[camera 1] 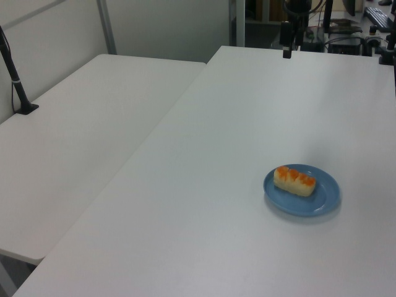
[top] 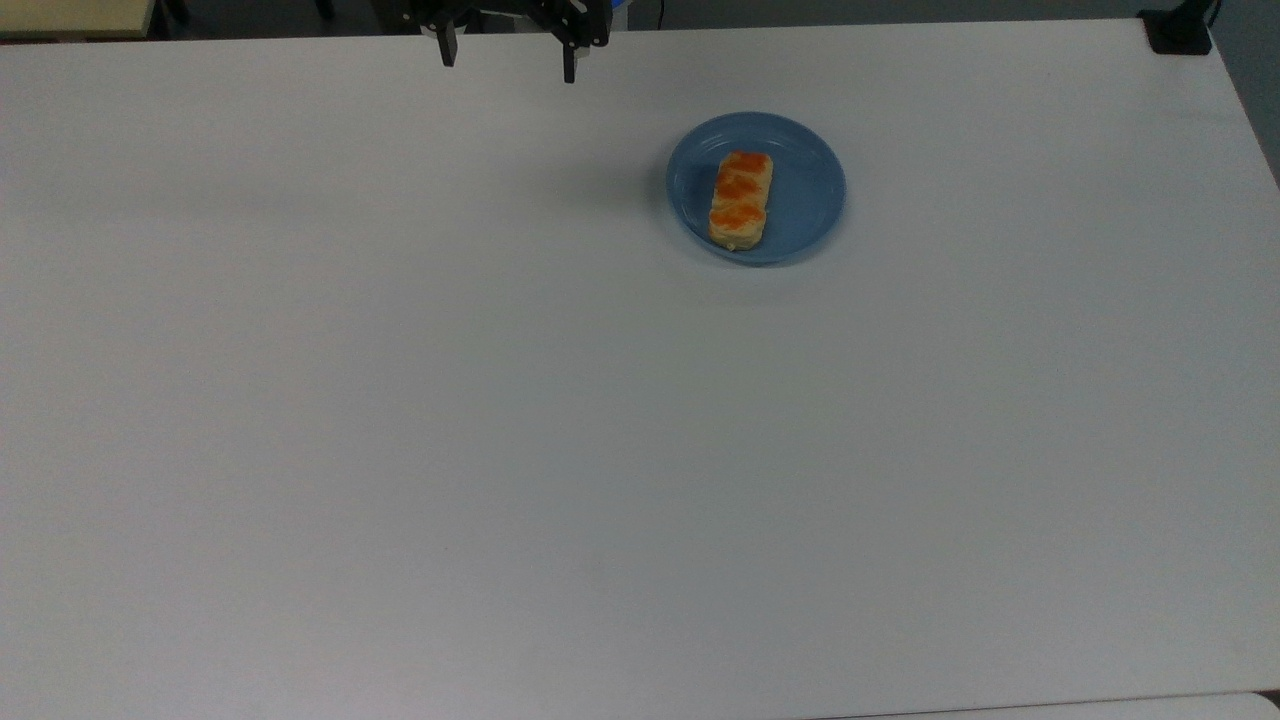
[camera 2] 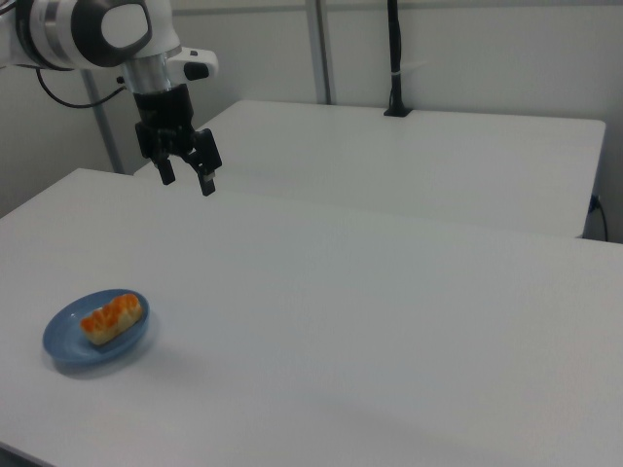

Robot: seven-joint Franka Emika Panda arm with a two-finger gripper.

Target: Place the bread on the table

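Bread: the bread (top: 741,199) lies on the blue plate (top: 810,190) (three orange bumps up), right of centre in the top view.
Table: the table (top: 500,420) carries the plate.
Gripper: the gripper (top: 508,60) hangs at the far edge, fingers spread, holding nothing, well apart from the plate.

My white rounded arm segment (camera 2: 92,29) has a dark grey joint cap, with a black cable trailing behind. My black two-finger gripper (camera 2: 187,180) ends in slim rectangular fingers (camera 2: 206,181).
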